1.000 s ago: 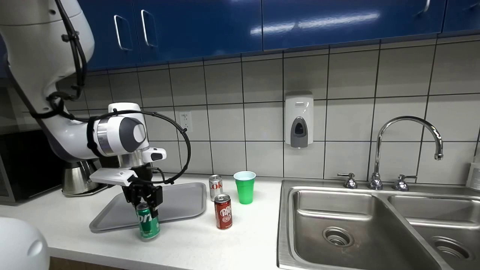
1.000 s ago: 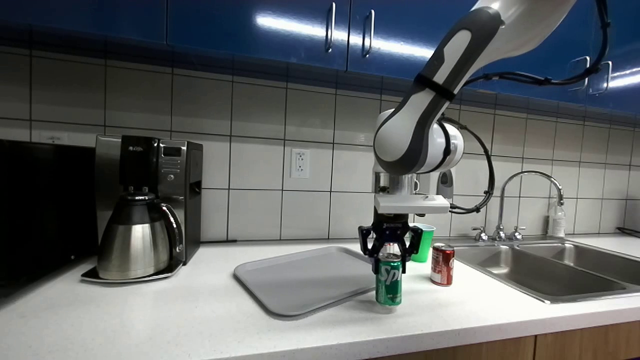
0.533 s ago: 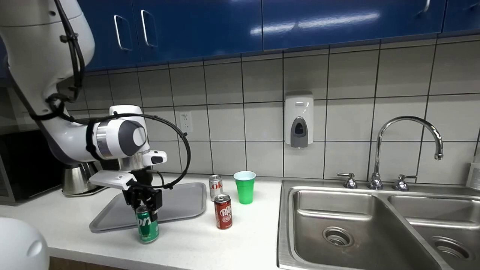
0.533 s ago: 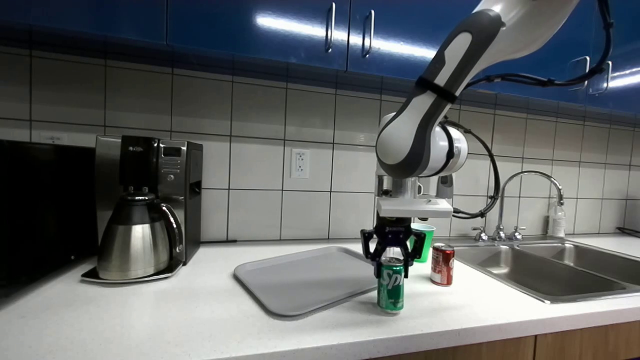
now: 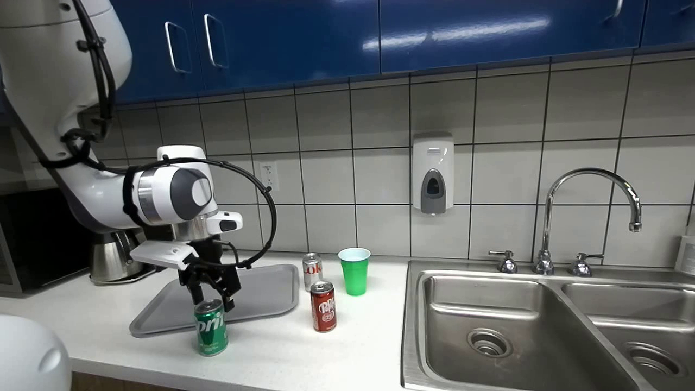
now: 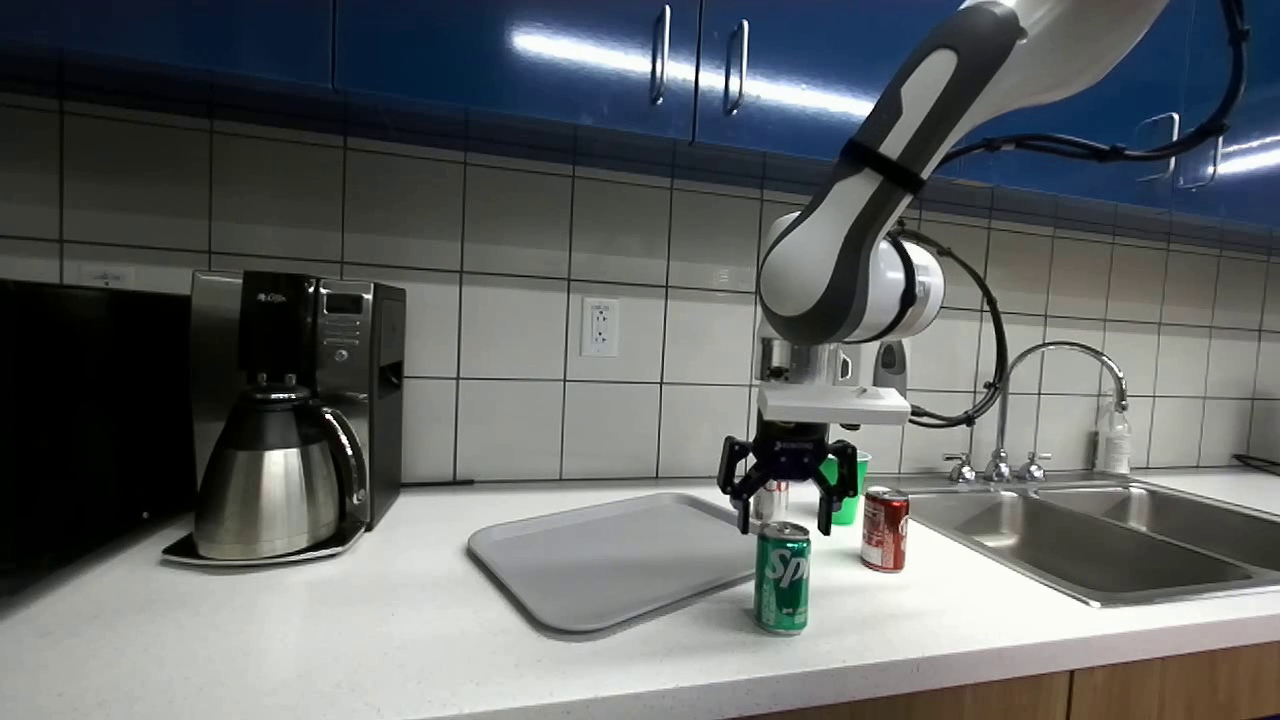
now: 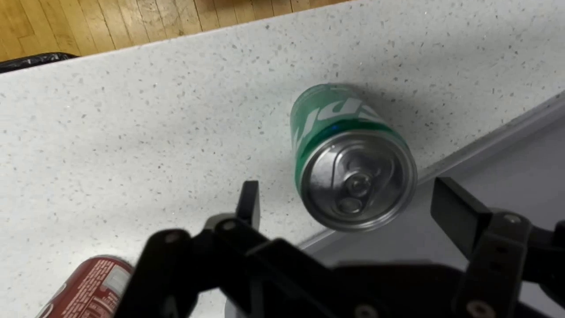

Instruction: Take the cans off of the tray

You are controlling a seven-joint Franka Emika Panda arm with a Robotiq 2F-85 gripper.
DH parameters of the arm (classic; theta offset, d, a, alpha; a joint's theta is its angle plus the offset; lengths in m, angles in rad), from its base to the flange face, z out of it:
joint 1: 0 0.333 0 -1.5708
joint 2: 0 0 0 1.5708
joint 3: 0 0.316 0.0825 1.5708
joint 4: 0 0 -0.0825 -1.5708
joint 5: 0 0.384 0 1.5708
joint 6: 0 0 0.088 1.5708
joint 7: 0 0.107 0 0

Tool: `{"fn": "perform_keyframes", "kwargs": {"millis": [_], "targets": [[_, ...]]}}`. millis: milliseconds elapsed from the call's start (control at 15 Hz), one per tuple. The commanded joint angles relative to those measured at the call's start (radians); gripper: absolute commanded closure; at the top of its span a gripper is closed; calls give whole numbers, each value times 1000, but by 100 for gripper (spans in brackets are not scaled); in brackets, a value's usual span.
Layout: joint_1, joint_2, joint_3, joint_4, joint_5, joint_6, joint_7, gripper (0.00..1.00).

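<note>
The green can (image 6: 782,590) stands upright on the counter, beside the near edge of the grey tray (image 6: 610,560). My gripper (image 6: 784,522) is open just above it, with one finger on each side and gaps on both sides of the lid. In the wrist view the green can (image 7: 353,176) shows between the spread fingertips (image 7: 459,212) without contact. Farther right stand the dark red can (image 5: 323,309) and the silvery can (image 5: 312,269), both upright on the counter off the tray. No can rests on the visible part of the tray.
A bright green cup (image 5: 354,271) stands behind the dark red can. The steel sink (image 5: 488,320) lies to its right. A coffee maker (image 6: 300,400) with its carafe is at the back, left of the tray. The counter's front edge runs close to the green can.
The gripper lowered slightly with the green can, then its fingers spread and let go. It has since risen a little, leaving the can standing on the counter.
</note>
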Motion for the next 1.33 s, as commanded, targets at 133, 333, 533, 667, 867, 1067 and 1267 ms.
{"fn": "perform_keyframes", "kwargs": {"millis": [133, 333, 533, 667, 867, 1067, 1267], "targets": [[-27, -123, 19, -55, -26, 9, 43, 0], [-33, -177, 31, -67, -30, -9, 50, 0], [-44, -225, 44, -79, -33, -24, 45, 0], [-59, -264, 59, -93, -52, -27, 67, 0], [-79, -321, 81, -115, -56, -33, 83, 0], [-84, -283, 85, -89, -13, -13, 42, 0], [-93, -322, 95, -108, -11, -18, 52, 0]]}}
